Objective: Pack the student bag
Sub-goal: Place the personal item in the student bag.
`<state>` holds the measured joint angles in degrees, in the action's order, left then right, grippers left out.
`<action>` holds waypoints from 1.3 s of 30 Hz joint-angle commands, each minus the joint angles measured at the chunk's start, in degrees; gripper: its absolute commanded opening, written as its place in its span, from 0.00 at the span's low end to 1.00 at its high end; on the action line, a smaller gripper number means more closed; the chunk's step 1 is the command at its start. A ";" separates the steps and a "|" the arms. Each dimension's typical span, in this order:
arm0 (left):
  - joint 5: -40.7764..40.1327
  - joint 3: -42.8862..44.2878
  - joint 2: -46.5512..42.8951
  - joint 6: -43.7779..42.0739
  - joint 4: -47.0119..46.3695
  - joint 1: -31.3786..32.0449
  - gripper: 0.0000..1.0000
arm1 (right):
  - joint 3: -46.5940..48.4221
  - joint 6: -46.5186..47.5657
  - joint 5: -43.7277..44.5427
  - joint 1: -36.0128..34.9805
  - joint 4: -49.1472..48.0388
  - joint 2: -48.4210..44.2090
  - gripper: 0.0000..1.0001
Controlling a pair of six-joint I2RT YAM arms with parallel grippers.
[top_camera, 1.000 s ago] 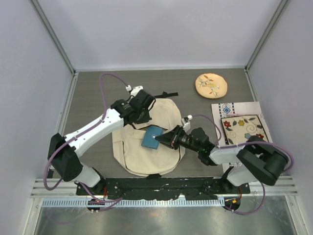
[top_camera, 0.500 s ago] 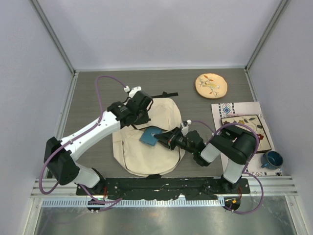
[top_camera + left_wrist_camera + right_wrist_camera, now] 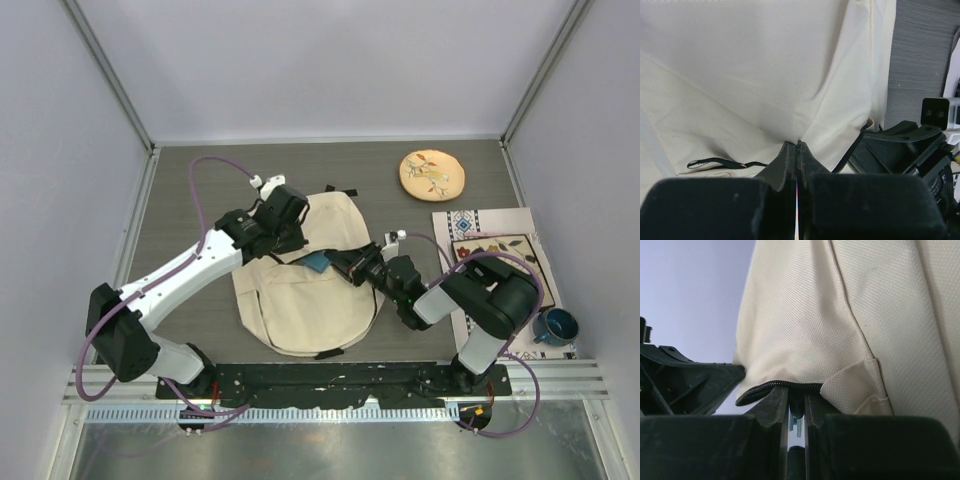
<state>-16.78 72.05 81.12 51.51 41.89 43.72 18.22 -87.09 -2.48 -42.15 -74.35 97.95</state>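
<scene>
Starting at the near edge: the cream bag [image 3: 300, 310] lies flat on the table [image 3: 180, 190], rounded bottom toward the arm bases, mouth on its far side. Off to the near right a blue mug [image 3: 555, 325] sits well apart and out of play.

Up at the mouth, here's the action. The left gripper [image 3: 797, 150] is clamped tight on a pinch of the bag's upper cloth, and the folds fan out from the jaws as it tents that layer up. Just beside it, the right gripper [image 3: 337, 266] has its jaws drawn narrow on a blue book [image 3: 318, 262], nose aimed into the gap. Its own camera shows the zipper [image 3: 780, 385] edge sitting right over the fingertips.

That's the tricky bit, I'd say. The cloth is soft and will sag, so the left side wants to hold the lip high and a touch away from the book. The book should go in flat and low, under the zipper line, or a corner may snag the teeth. Letting go looks wise only once most of the cover is inside.

Farther right lies the flowered mat [image 3: 495, 255], and beyond it the round embroidered disc [image 3: 432, 173], both clear of the bag.
</scene>
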 commanded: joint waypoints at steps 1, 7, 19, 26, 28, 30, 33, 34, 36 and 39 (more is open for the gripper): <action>3.49 2.83 -0.53 1.14 -4.97 0.13 0.00 | 5.15 5.61 3.89 4.34 -9.34 -5.39 0.01; 5.88 4.68 2.11 1.14 -6.99 0.13 0.00 | 11.75 14.31 -0.94 5.94 8.68 -11.20 0.01; 7.46 3.63 1.58 0.79 -8.84 -0.66 0.00 | 15.52 20.11 -0.33 -1.71 12.11 -4.35 0.01; 9.74 1.43 -0.43 1.23 -9.81 -1.45 0.00 | 19.92 22.58 2.22 -1.79 10.72 2.75 0.01; 10.44 0.55 -0.70 1.40 -10.51 -1.62 0.00 | 20.63 22.66 2.22 -1.97 9.40 4.52 0.02; 11.15 0.20 -0.79 1.40 -10.69 -1.97 0.00 | 21.42 23.02 2.22 -2.15 9.22 6.19 0.07; 11.24 -0.33 -0.70 1.40 -10.34 -2.42 0.00 | 20.55 23.72 1.95 -2.15 10.00 5.59 0.24; 11.15 -0.59 -0.62 1.40 -10.16 -2.50 0.00 | 19.41 23.98 2.13 -2.23 10.97 4.80 0.31; 11.06 -1.56 -0.96 1.67 -10.07 -2.85 0.08 | 18.52 25.21 4.31 -2.06 17.72 1.39 0.44; 10.54 -3.31 -1.75 1.67 -10.25 -3.21 0.26 | 15.89 27.75 7.38 -2.06 26.25 -3.10 0.62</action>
<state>-8.56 70.59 83.31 52.64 33.47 40.71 36.10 -64.25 -0.49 -43.88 -57.65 102.02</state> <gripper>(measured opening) 0.160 0.518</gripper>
